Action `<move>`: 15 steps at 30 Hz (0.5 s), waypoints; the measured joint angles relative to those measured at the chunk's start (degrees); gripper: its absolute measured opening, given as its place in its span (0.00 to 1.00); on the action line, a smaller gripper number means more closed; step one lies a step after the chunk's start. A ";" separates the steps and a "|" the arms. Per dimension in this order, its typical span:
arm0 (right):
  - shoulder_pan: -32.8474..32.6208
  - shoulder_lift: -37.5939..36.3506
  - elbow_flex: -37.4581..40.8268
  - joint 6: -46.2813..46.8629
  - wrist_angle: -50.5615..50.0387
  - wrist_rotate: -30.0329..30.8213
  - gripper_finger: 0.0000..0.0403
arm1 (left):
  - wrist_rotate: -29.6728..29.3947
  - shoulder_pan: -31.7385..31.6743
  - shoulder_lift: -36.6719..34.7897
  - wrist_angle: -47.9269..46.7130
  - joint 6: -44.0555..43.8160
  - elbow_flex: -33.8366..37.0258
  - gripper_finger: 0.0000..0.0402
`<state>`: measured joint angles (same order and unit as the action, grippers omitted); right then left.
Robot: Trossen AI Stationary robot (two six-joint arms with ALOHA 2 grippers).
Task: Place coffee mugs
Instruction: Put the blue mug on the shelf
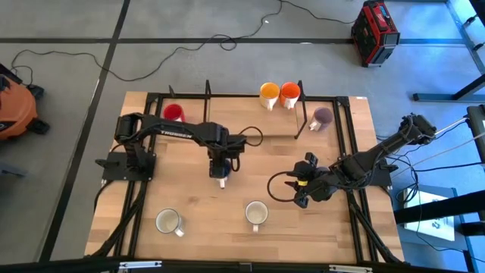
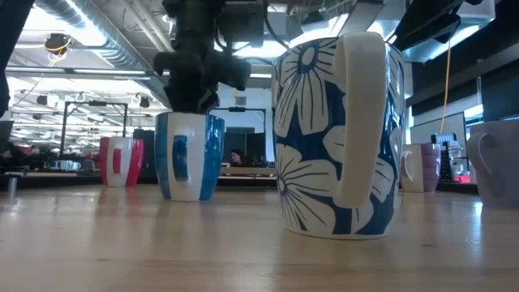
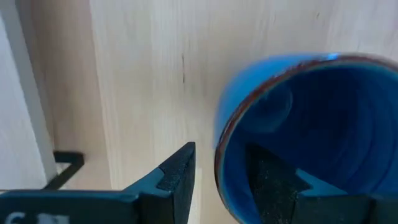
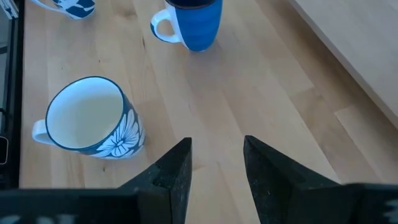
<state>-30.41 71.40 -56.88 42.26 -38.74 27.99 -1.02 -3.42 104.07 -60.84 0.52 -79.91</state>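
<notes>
I see the blue mug [image 2: 189, 156] standing upright on the table [image 1: 189, 201] at centre frame in the high view. My left gripper [image 3: 217, 180] sits over it, fingers parted astride the rim, one inside, one outside, not pinching. Right of centre, my right gripper [image 4: 216, 163] hovers with fingers spread and empty. A flowered mug [image 4: 90, 126] stands at lower centre, another white mug [image 1: 167, 221] lower left.

My blue ceramic mug [image 2: 189, 156] stands upright mid-table, white handle showing — a red mug [image 1: 173, 113] at ten o'clock, two floral blue-and-white mugs [image 1: 256, 214] upright at six.
</notes>
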 joint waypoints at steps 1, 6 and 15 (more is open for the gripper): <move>0.02 0.00 0.00 0.00 -0.10 0.00 0.33 | 0.07 0.04 0.00 0.33 0.02 0.34 0.33; 0.00 0.00 0.00 -0.04 -0.17 0.02 0.33 | 0.08 0.08 0.00 2.36 1.34 0.84 0.29; -1.28 -0.47 -0.54 -0.05 -0.27 0.01 0.33 | 0.47 0.06 0.04 4.34 4.09 0.51 0.03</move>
<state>-31.69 70.93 -57.42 42.21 -39.01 28.00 -0.54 -3.36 104.11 -56.50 4.61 -79.40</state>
